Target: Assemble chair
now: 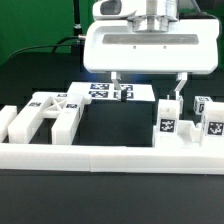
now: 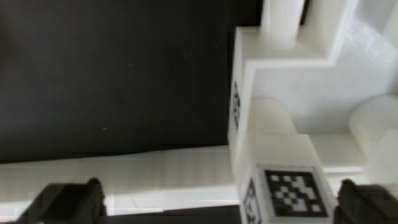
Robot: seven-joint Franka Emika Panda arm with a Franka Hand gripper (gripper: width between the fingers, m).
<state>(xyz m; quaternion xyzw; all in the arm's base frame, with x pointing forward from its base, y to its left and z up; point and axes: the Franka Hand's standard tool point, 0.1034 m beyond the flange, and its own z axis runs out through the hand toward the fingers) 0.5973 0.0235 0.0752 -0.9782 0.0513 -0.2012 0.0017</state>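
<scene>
1. The chair parts [image 1: 47, 114] lie loose and unjoined on the black worktop [image 1: 110, 125]. A blocky cluster sits at the exterior view's left and tagged upright pieces [image 1: 166, 120] at its right, all behind the border rail [image 1: 100, 158].
2. This looks like an early pick-up step. Next, the tool must centre over one tagged piece and descend.
3. The tool [image 1: 148, 82] hangs released, jaws wide, gripping nothing. The arm points down at a slant near the marker board [image 1: 110, 91].
</scene>
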